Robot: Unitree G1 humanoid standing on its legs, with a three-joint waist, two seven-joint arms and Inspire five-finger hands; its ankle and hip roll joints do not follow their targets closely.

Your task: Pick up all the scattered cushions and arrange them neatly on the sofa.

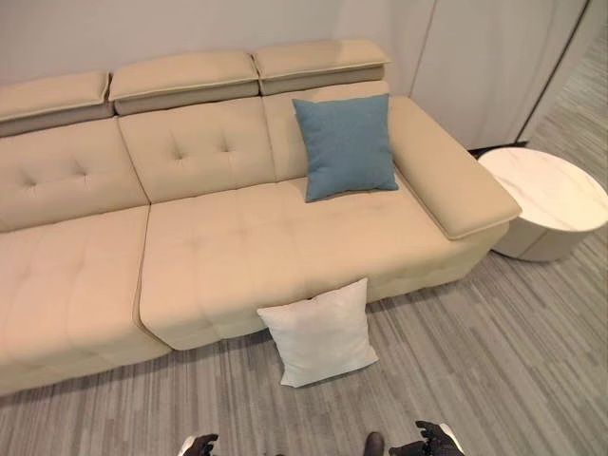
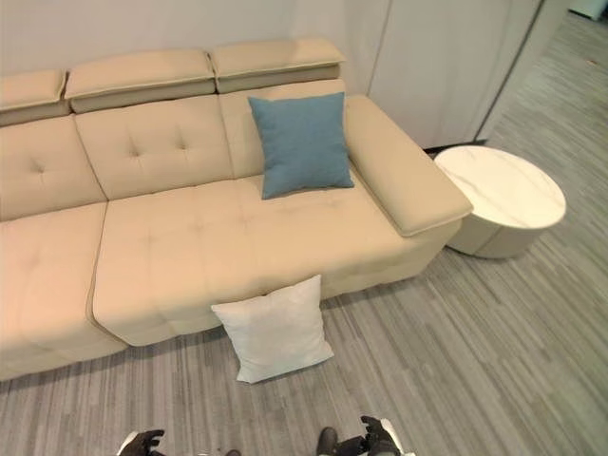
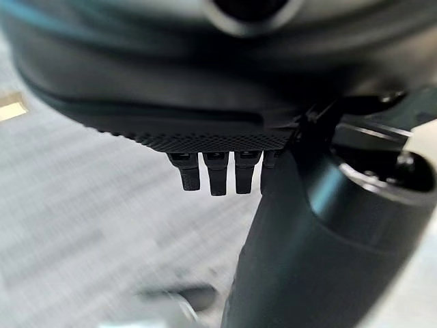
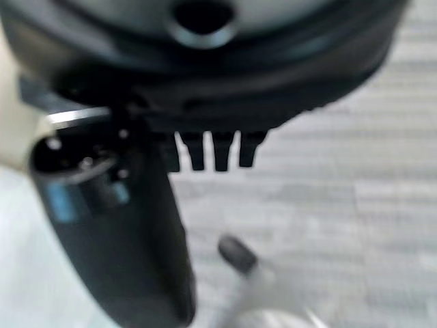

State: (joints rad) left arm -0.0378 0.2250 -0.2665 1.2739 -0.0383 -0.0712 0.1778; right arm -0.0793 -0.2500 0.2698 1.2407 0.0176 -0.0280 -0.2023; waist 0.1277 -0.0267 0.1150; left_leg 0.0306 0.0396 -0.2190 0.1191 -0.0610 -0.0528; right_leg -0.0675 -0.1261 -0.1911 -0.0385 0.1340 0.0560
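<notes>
A white cushion (image 1: 320, 332) leans on the floor against the sofa (image 1: 218, 256) front, waiting to be lifted. A blue cushion (image 1: 345, 145) already sits propped in the corner by the armrest. The left robot hand (image 1: 198, 445) and right robot hand (image 1: 429, 441) hang low, fingers straight and released, grasping nothing.

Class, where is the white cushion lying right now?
In the left eye view the white cushion is on the grey floor, propped against the front of the beige sofa, below the blue cushion.
</notes>
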